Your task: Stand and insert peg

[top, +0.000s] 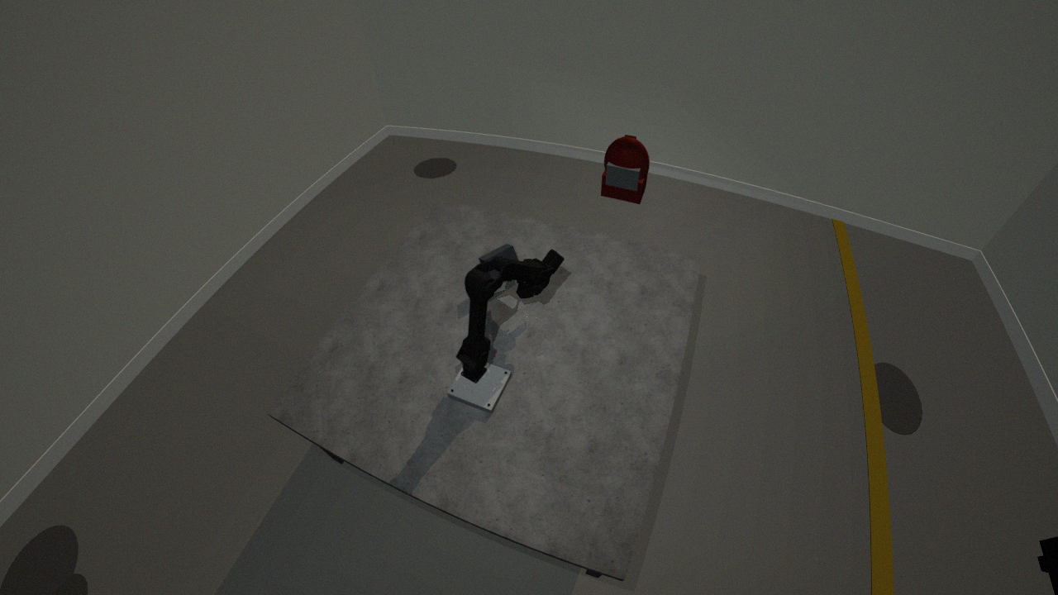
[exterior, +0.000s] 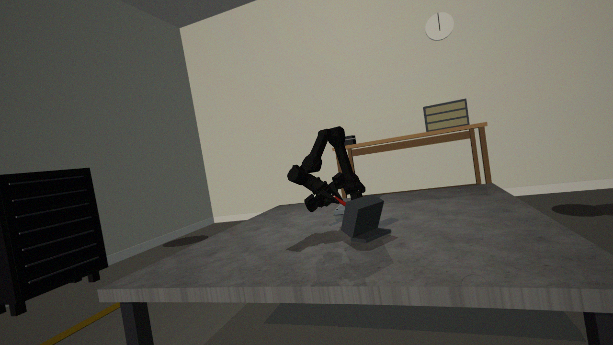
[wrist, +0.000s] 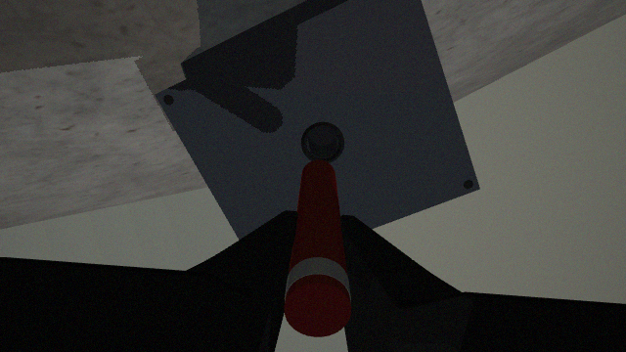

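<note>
A red peg with a white band near one end is held between the fingers. The banded end is nearest the wrist camera and the plain end points at the panel. My gripper is shut on the peg and holds it tilted, off the table. The sloped panel shows its face in the wrist view and its back and side in the exterior view. Its round hole lies just beyond the plain end in the wrist view. Whether the tip touches the panel is not clear.
The panel stands on the grey table. The arm's white base plate is on the same table. A shadow of the gripper and peg falls on the panel face. A black drawer cabinet stands to the left of the table in the exterior view.
</note>
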Controlling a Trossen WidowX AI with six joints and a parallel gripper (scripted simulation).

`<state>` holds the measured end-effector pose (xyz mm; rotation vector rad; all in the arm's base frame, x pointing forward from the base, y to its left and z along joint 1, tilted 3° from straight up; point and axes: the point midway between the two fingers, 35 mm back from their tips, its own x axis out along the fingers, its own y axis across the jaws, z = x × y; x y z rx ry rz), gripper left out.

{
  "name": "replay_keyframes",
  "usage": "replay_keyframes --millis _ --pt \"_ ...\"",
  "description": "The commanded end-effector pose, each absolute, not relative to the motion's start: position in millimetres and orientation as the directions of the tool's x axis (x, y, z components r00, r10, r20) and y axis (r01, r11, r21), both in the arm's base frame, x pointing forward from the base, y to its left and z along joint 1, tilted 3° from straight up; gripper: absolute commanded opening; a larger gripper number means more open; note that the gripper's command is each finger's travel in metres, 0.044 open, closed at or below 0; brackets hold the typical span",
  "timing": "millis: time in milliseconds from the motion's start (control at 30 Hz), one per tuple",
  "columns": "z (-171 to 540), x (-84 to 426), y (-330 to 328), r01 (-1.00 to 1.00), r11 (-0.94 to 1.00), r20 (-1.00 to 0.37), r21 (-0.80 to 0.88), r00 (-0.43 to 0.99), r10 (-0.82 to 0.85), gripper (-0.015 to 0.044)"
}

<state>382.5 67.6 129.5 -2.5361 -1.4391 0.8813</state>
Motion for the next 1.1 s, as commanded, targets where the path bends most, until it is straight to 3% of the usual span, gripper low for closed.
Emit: replay_keyframes --millis 0,1067 --pt "124 382 71 0.758 -0.542 -0.431 -0.364 0.378 0.819 0.0" --pt "113 391 92 0.767 -0.537 -0.427 -0.351 0.379 0.821 0.0"
